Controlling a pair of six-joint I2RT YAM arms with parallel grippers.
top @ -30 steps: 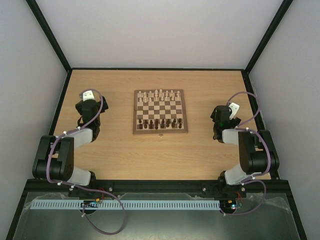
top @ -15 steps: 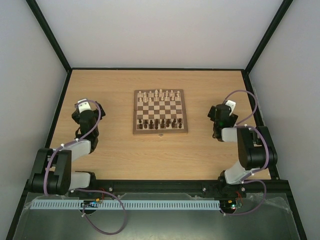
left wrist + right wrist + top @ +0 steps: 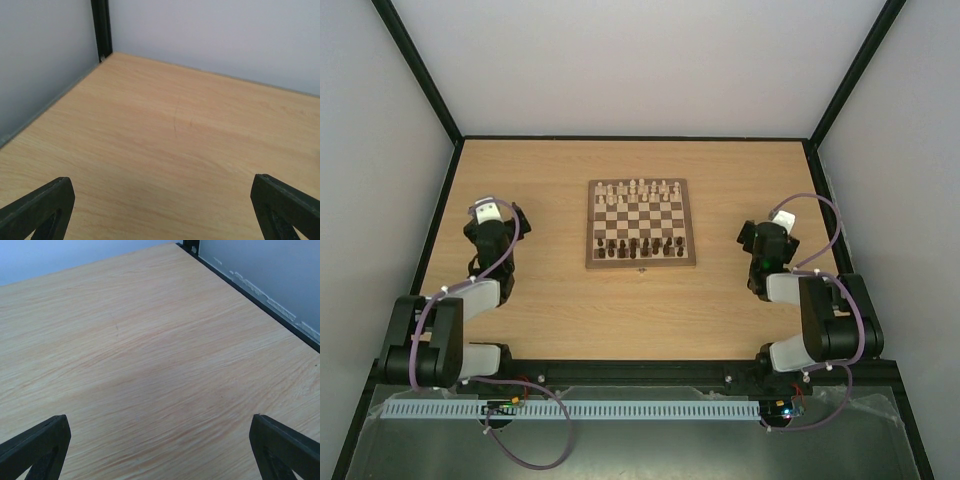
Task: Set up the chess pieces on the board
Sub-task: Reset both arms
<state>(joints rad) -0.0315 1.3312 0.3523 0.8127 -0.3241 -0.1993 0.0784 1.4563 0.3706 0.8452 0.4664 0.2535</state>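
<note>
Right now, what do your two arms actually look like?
Both are black with pale grey sections, the left arm and the right arm alike. A lilac cable loops along each, held by white ties. A small white block sits at each wrist. The fingers are matte black wedges.

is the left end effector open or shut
Open: in the left wrist view the left end effector has its fingers at opposite edges, bare table between.
</note>
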